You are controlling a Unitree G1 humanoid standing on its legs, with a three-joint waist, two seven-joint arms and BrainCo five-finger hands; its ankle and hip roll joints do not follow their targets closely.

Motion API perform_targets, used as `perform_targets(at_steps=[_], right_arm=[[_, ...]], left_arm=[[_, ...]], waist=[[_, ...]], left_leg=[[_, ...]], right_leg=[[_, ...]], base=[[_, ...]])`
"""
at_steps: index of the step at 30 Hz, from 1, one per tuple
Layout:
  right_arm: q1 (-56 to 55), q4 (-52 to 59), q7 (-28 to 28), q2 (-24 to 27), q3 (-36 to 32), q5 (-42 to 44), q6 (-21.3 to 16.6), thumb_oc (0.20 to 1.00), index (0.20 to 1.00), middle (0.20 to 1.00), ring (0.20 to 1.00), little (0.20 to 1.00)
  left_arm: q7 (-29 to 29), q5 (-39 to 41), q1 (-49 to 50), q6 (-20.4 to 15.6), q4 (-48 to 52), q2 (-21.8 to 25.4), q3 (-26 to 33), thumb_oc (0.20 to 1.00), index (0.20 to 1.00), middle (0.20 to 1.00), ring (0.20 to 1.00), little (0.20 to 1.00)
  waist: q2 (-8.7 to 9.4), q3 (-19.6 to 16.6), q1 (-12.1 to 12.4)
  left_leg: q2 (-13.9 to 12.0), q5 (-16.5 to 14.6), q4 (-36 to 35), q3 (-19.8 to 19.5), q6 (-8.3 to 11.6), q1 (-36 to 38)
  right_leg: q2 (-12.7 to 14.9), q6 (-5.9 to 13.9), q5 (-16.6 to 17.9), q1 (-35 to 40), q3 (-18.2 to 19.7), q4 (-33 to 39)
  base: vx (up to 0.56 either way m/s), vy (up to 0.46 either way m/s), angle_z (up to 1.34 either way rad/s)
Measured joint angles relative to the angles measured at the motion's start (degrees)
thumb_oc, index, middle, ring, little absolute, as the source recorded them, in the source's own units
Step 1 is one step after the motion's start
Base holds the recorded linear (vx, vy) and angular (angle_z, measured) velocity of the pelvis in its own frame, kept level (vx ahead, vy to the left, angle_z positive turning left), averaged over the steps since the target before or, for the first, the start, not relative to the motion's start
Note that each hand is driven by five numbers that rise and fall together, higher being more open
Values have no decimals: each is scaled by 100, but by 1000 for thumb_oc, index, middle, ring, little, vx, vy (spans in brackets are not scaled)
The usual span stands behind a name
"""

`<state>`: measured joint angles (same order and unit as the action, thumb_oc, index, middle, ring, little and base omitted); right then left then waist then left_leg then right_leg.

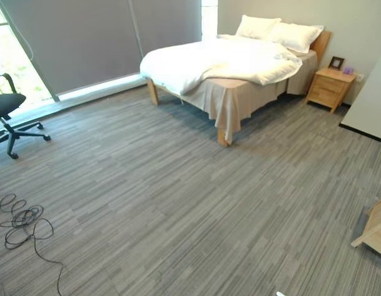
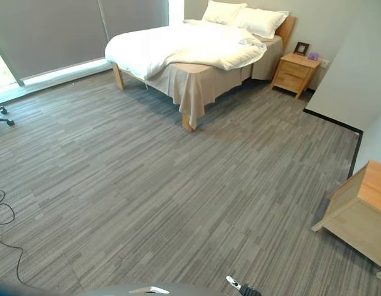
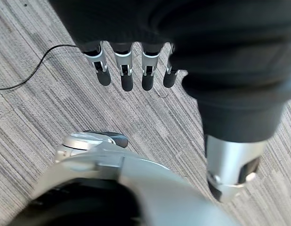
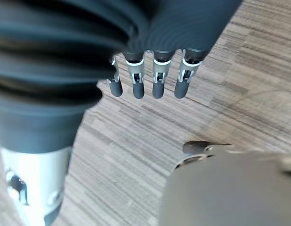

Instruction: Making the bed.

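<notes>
Across the floor, well apart from each relaxed, empty robot hand [image 3: 131,66] [image 4: 150,80], stands the bed [image 1: 240,80].

1. Both hands, left [image 3: 131,66] and right [image 4: 148,77], hung with straight fingers over bare carpet [image 1: 178,203], touching nothing.
2. The bed [image 1: 240,68] stood well ahead of them, open floor between.
3. A nightstand [image 1: 330,86] flanked its far side; a chair [image 1: 8,114] stood far left.
4. A wooden cabinet [image 2: 360,213] stood near right.
</notes>
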<state>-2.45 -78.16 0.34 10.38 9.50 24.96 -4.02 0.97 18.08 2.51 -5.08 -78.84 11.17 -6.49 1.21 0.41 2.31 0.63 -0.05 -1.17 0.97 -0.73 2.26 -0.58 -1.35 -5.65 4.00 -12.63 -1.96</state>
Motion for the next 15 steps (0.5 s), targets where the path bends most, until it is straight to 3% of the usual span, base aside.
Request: perform_targets(at_steps=[6, 10, 11, 13, 15], right_arm=[[8, -150, 10, 8, 2, -26, 27, 1000, 1000, 1000, 1000, 1000], [287, 435, -25, 351, -228, 282, 68, 1000, 1000, 1000, 1000, 1000], [479, 676, -48, 479, -244, 316, -79, 1000, 1000, 1000, 1000, 1000], [633, 1651, -57, 863, -27, 302, 232, 1000, 1000, 1000, 1000, 1000], [468, 3165, -98, 1207, -78, 258, -30, 1000, 1000, 1000, 1000, 1000]], left_arm=[[-61, -25, -163, -87, 58, -10, -223, 1000, 1000, 1000, 1000, 1000], [-68, 431, -471, -63, 693, 117, -220, 1000, 1000, 1000, 1000, 1000], [-82, 438, -705, -140, 933, 199, -192, 1000, 1000, 1000, 1000, 1000], [-109, 428, -925, 128, 2126, 660, -701, 1000, 1000, 1000, 1000, 1000], [-147, 430, -945, -140, 3605, 1004, -598, 1000, 1000, 1000, 1000, 1000]], waist=[[-61, 58, -62], [-128, 147, -77], [-165, 128, -89], [-179, 210, -122], [-187, 359, -153]], left_leg=[[-3, 2, -100, 78, 1, 80], [-32, 8, -129, 292, -9, 99], [-27, 9, -130, 326, -11, 122], [-20, 32, -162, 339, -40, 81], [-15, 148, -302, 348, -53, 101]], right_leg=[[-18, 12, 68, 62, 63, 162], [-44, 52, 147, 13, 280, 211], [-43, 61, 193, 37, 319, 265], [-52, 69, 259, -17, 369, 283], [-49, 103, 378, 29, 359, 397]], base=[[14, 20, -9], [-8, 35, -25], [-55, 61, -17], [-37, 38, -11], [-9, 32, -1]])
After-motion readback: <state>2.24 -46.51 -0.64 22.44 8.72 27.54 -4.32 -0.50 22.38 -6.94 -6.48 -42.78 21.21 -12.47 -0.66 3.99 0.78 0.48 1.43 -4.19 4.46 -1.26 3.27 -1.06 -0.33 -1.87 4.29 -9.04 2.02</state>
